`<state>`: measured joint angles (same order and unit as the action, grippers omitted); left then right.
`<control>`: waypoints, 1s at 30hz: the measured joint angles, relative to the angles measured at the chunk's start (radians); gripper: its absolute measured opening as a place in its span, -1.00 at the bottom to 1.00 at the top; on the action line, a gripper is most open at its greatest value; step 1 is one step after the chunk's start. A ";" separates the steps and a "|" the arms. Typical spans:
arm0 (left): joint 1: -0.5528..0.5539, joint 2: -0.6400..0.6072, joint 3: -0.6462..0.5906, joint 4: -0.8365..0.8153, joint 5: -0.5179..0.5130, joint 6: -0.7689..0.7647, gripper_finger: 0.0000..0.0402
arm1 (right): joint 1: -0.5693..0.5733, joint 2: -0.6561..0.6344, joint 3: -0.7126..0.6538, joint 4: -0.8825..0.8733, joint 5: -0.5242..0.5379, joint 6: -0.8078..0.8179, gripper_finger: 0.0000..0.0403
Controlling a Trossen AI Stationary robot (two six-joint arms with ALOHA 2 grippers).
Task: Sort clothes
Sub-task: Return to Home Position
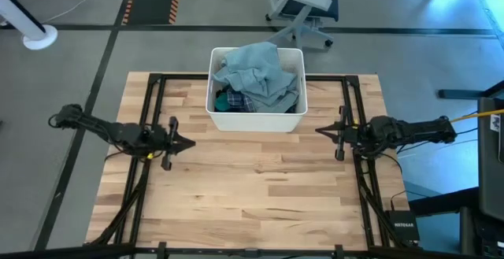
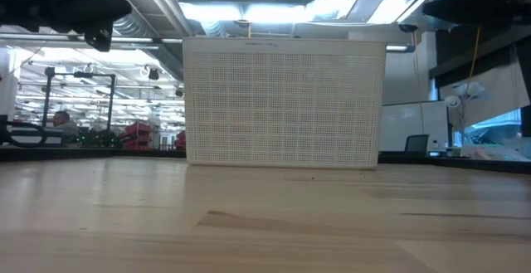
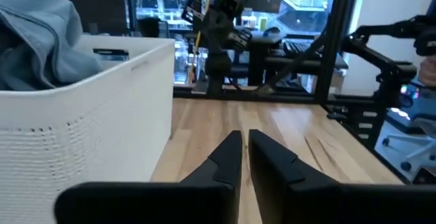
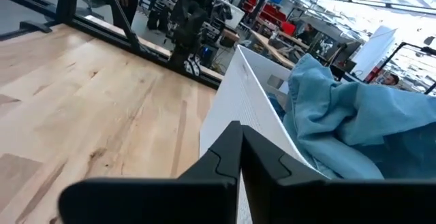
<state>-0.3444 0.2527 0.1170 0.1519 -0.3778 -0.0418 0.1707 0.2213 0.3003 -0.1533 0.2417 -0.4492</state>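
The clothes (image 1: pixel 256 78) lie heaped in a white plastic bin (image 1: pixel 256 121) at the table's far middle: a light blue denim piece on top, blue plaid and teal under it. The denim also shows in the left wrist view (image 3: pixel 37 43) and the right wrist view (image 4: pixel 354 115). My left gripper (image 1: pixel 191 142) hovers shut and empty at the table's left, pointing right. My right gripper (image 1: pixel 319 130) hovers shut and empty at the table's right, pointing left at the bin's near right corner.
The bin's mesh wall (image 2: pixel 282 103) stands in the middle of the low view. Bare wooden table (image 1: pixel 260 188) spreads between the arms and toward the near edge. Black frame rails (image 1: pixel 153 101) run along both sides. An office chair (image 1: pixel 303 7) stands beyond the far edge.
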 joint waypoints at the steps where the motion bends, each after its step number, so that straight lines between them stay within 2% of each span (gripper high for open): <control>1: 0.020 -0.001 -0.004 -0.002 0.029 -0.001 -0.91 | 0.000 -0.007 -0.004 -0.003 0.000 0.000 -0.92; 4: 0.072 -0.016 -0.015 -0.018 0.086 0.002 -0.98 | 0.000 -0.019 -0.011 0.001 -0.011 0.000 -0.90; 7: 0.113 -0.057 -0.015 -0.066 0.093 0.016 -0.99 | 0.000 -0.034 -0.031 0.002 -0.019 0.000 -0.94; 14: 0.144 -0.247 -0.014 -0.260 0.106 -0.007 -0.99 | -0.001 -0.134 -0.102 -0.005 -0.026 0.023 -0.93; 17: 0.144 -0.249 -0.011 -0.266 0.114 -0.022 -0.99 | -0.001 -0.184 -0.128 -0.007 -0.033 0.021 -0.92; 23: 0.144 -0.250 -0.013 -0.275 0.132 -0.031 -0.99 | -0.001 -0.178 -0.175 0.012 -0.045 0.066 -0.95; 30: 0.144 -0.249 -0.046 -0.270 0.132 -0.052 -0.99 | -0.001 -0.180 -0.280 0.182 -0.107 0.108 -0.94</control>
<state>-0.2008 0.0036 0.0706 -0.1182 -0.2455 -0.0942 0.1699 0.0418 0.0200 0.0291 0.1342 -0.3409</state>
